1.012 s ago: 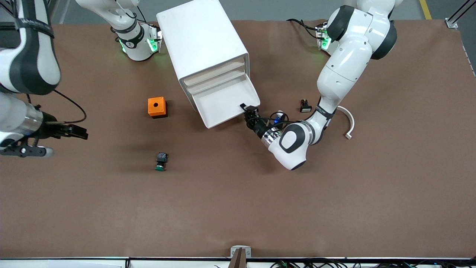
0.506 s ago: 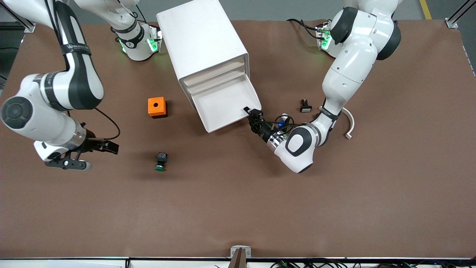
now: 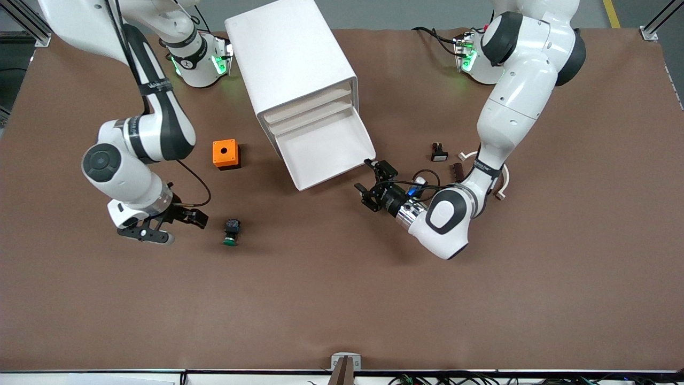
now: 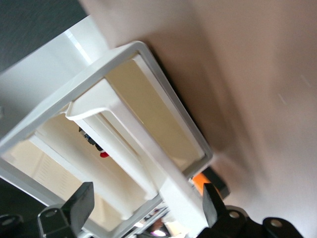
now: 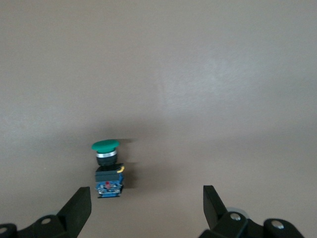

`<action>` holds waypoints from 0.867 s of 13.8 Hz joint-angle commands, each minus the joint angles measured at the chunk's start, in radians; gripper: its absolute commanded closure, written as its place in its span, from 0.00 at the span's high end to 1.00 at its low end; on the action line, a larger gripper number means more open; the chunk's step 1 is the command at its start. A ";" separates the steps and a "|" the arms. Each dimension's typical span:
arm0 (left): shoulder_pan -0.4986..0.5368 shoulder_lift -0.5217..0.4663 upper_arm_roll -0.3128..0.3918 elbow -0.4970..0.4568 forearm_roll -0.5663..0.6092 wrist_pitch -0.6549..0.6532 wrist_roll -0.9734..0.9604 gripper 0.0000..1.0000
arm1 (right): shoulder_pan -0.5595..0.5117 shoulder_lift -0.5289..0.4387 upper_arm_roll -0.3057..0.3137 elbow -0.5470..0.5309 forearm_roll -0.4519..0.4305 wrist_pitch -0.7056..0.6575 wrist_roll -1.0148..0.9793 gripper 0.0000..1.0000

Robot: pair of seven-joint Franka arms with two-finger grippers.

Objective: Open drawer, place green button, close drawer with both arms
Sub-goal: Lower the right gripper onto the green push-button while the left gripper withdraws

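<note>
On the brown table, the shallow white plastic drawer (image 3: 325, 152) is seen pulled out from the bottom of the big white rounded cabinet (image 3: 291, 67). The left gripper (image 3: 377, 187) is held at about 4 o'clock from the drawer's front, its fingers spread wide and empty. The small push-button with the round green cap (image 3: 231, 232) is lying on its side, and the right gripper (image 3: 179, 222) is kept at 9 o'clock from it, wide open, holding nothing. The orange box with a hole (image 3: 226, 154) is found at 12 o'clock from the button.
</note>
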 commanded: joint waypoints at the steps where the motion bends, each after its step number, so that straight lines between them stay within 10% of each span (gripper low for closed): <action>1: 0.004 -0.017 0.040 0.069 0.007 -0.014 0.228 0.97 | 0.050 0.032 -0.005 -0.032 0.008 0.085 0.084 1.00; 12: -0.074 -0.198 0.136 0.092 0.435 0.304 0.711 0.99 | 0.155 0.198 -0.006 -0.026 0.008 0.196 0.222 1.00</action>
